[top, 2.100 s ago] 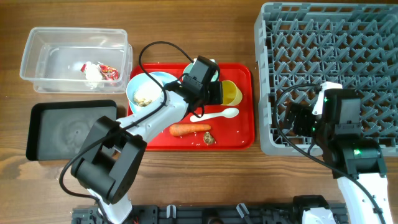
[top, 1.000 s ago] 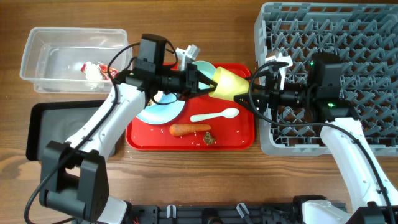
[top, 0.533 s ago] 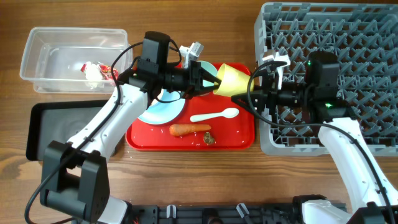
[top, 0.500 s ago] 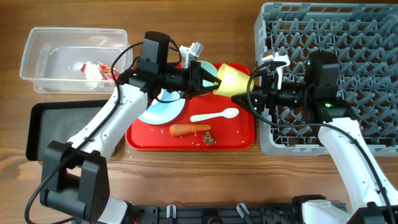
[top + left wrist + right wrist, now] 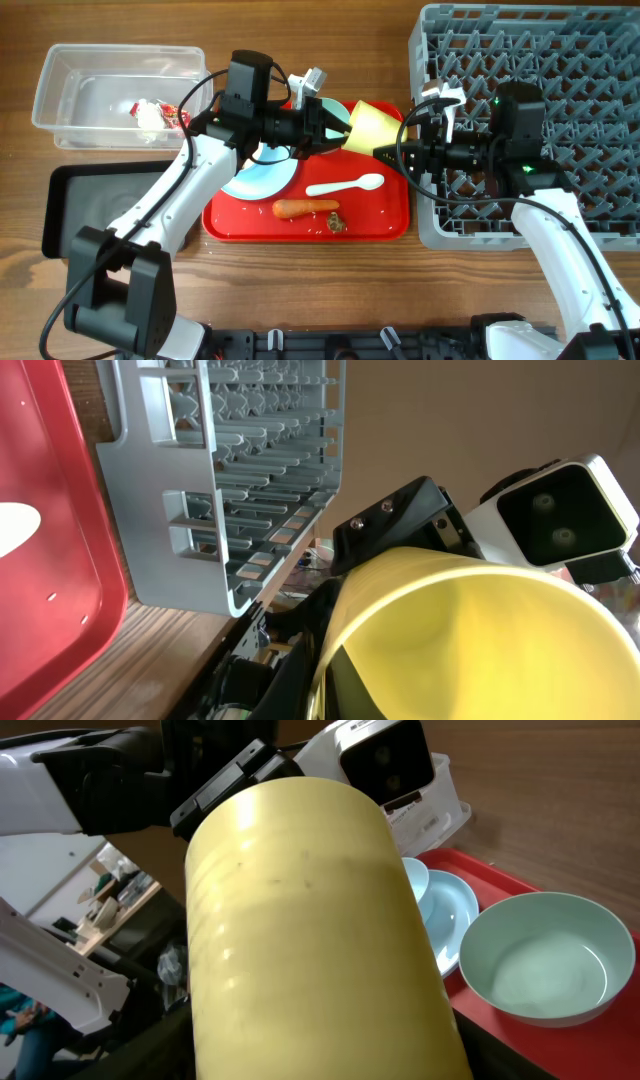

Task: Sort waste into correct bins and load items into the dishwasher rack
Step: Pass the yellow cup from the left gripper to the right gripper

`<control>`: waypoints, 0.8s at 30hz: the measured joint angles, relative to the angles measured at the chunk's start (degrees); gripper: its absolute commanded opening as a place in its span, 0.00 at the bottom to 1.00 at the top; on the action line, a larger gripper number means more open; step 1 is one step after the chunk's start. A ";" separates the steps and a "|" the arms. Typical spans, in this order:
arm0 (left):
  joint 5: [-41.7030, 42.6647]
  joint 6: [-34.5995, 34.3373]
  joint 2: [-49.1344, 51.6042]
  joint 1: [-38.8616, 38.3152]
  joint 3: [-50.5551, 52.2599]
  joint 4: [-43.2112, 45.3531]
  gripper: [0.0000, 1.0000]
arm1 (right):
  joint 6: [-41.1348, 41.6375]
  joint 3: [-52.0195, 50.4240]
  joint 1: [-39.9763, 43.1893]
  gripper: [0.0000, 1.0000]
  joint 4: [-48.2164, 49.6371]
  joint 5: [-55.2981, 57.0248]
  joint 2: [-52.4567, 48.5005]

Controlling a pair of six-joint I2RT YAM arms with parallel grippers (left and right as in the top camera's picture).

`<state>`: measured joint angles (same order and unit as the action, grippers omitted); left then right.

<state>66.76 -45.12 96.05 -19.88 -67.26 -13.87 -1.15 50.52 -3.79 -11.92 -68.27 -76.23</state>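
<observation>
The yellow cup [image 5: 366,125] hangs on its side over the right end of the red tray [image 5: 390,222], between both arms. My left gripper [image 5: 335,128] is shut on its rim; the cup's inside shows at the lower right of the left wrist view [image 5: 480,630]. My right gripper [image 5: 390,142] has its fingers against both sides of the cup's base end [image 5: 310,940]. On the tray lie the light-blue plate [image 5: 255,180], the white spoon [image 5: 348,185], the carrot [image 5: 305,208] and brown scraps [image 5: 335,224]. The mint-green bowl [image 5: 545,955] is partly hidden from overhead. The grey rack [image 5: 540,60] stands at the right.
The clear tub [image 5: 120,62] at the back left holds the red-and-white wrapper [image 5: 174,117] and the white tissue [image 5: 148,118]. The black tray [image 5: 110,210] lies in front of it. The rack's left wall [image 5: 250,490] is just right of the red tray.
The left arm lifted the cup off the tray and tipped it on its side; the right arm came out from the rack to meet it. In the last half second the cup held still.
</observation>
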 measured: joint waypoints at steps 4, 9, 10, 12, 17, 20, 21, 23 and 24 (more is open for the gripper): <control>-0.02 -0.24 0.00 0.13 0.00 0.02 0.04 | -0.02 0.00 0.00 0.67 0.02 0.00 0.00; -0.24 -0.26 0.00 0.13 0.00 0.02 0.04 | -0.02 0.00 -0.04 0.73 0.20 0.17 0.00; -0.24 -0.26 0.00 0.13 0.00 0.09 0.04 | -0.02 0.00 -0.04 0.76 0.46 0.20 0.00; -0.22 -0.31 0.00 0.11 0.00 0.24 0.04 | -0.09 0.00 -0.11 0.76 1.27 0.66 -0.02; -0.22 -0.44 0.00 0.07 0.00 0.22 0.04 | 0.02 0.00 -0.20 0.75 3.67 1.44 -0.02; -0.24 -0.44 0.00 0.07 0.00 0.22 0.04 | 0.02 0.00 -0.20 0.68 3.87 1.44 -0.02; -0.24 -0.44 0.00 0.09 0.00 0.22 0.04 | 0.09 0.00 -0.20 0.66 3.89 1.42 -0.02; -0.26 -0.46 0.00 0.17 0.00 0.24 0.04 | -0.02 0.00 -0.20 0.63 3.87 1.16 -0.02; -0.24 -0.46 0.00 0.31 0.00 0.24 0.04 | 0.04 0.00 -0.20 0.62 3.87 1.03 -0.02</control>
<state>66.52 -45.58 96.05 -19.57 -67.26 -13.63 -1.10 50.52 -3.99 -8.05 -67.24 -76.25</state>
